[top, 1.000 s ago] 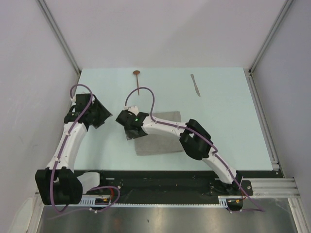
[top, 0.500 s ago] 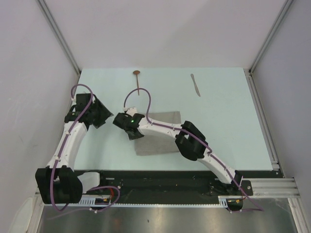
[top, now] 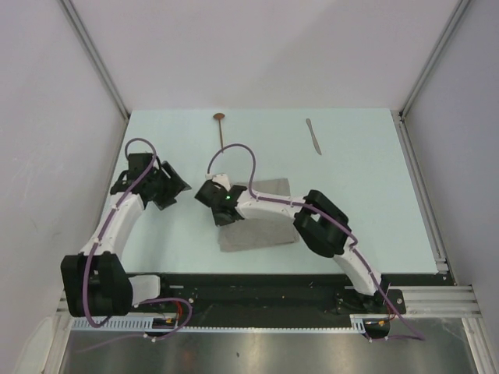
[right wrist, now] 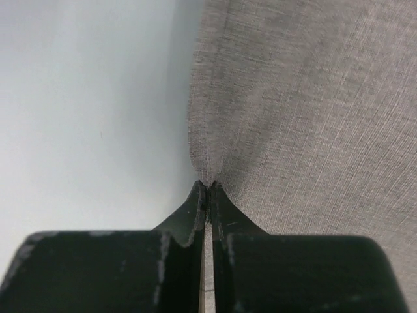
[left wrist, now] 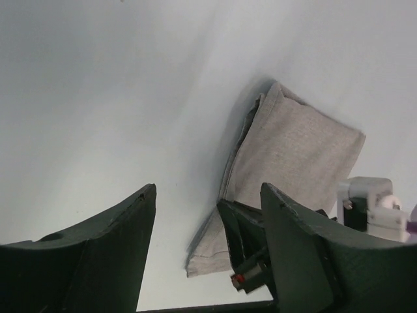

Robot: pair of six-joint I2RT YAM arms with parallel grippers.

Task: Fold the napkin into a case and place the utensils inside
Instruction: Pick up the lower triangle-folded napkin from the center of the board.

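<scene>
Starting at the near edge of the table (top: 359, 202), where both arms are bolted down. The left arm (top: 117, 226) bends up along the left side. Its claw (left wrist: 208, 190) hangs with the jaws spread wide and nothing between them, just pale tabletop below. It sits to the left of the napkin (top: 261, 230), near it but clear of the cloth.

Over to the right arm (top: 321, 230). It reaches in from the right-hand base and crosses low over the napkin toward the left. The claw (right wrist: 207, 190) is on the cloth's left edge, and from its wrist camera the two dark fingers are pressed tight together, tip to tip. The woven grey-beige fabric puckers in toward that pinch — so it's clamped on the napkin right at the rim. Bare table shows just left of the fingertips and cloth fills the right side of that view.

The napkin itself lies in the middle of the table, a little nearer the arms than the back. It's a rough rectangle, and the left wrist view shows more than one layer stacked along its edge.

Further back, well apart from the cloth and from both claws, are the utensils. The spoon (top: 221, 129) lies at the far edge, left of centre, with its round copper bowl pointing away and its dark handle pointing back toward the arms. The knife (top: 313, 135) lies off to its right — slim, silver-grey, slightly slanted, alone on the table.
</scene>
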